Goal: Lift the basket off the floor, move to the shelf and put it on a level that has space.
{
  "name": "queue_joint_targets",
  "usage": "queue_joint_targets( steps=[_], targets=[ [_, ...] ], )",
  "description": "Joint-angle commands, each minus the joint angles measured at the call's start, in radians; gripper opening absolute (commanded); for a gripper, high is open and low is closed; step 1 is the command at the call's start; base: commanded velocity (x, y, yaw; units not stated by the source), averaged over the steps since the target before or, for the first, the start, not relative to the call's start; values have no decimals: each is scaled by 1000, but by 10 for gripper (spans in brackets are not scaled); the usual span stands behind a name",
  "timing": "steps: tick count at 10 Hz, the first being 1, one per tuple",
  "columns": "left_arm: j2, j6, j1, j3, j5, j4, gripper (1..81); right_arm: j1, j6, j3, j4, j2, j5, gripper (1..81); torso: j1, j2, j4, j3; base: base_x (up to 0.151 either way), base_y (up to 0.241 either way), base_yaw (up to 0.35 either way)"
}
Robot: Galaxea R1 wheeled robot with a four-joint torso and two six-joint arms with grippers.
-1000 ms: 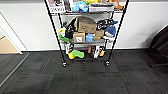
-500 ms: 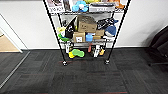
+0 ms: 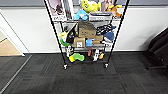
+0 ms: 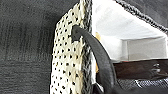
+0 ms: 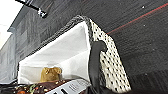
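A cream weave dotted with dark holes, a dark rim and white lining are shown on the basket (image 5: 110, 65); the shelf (image 3: 53, 32) is black.

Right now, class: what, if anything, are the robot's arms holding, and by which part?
The basket, seemingly by its two dark loop handles, one close beside each wrist camera. The fingers themselves cannot be made out, so the grip is inferred.
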Motion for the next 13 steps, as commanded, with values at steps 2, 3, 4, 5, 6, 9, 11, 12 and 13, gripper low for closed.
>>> queue_joint_targets(
  steps=[2, 3, 4, 5, 6, 9, 11, 12, 13],
  targets=[
    [-61, -16, -98, 124, -8, -34, 10, 107, 17, 120, 5, -36, -15, 10, -86, 133, 0, 4, 0, 0, 0],
    [-71, -16, -103, 145, -22, -34, 10, 112, 17, 137, 8, -45, -14, 10, -108, 168, 0, 10, 0, 0, 0],
    [-73, -16, -110, 153, -23, -33, 10, 119, 19, 149, 16, -56, -12, 10, -131, 202, 0, 11, 0, 0, 0],
    [-67, -17, -116, 151, -23, -34, 10, 127, 19, 162, 20, -63, -11, 10, -153, 237, 0, 11, 0, 0, 0],
    [-64, -20, -126, 153, -23, -36, 10, 141, 32, 178, 20, -71, -11, 10, -175, 271, 0, 11, 0, 0, 0],
    [-97, -51, -166, 225, -22, -37, 10, 164, 48, 234, 19, -112, -8, 10, -248, 384, 0, 11, 0, 0, 0],
    [-121, -54, -176, 263, -23, -36, 10, 165, 63, 260, 19, -140, 6, 10, -288, 448, 0, 98, 0, 0, 0],
    [-127, -54, -176, 274, -23, -36, 10, 164, 63, 272, 19, -149, 8, 10, -306, 475, 0, 118, 0, 0, 0],
    [-130, -54, -176, 282, -23, -36, 10, 165, 65, 280, 17, -154, 8, 10, -326, 507, 0, 142, 0, 0, 0]
  ],
)
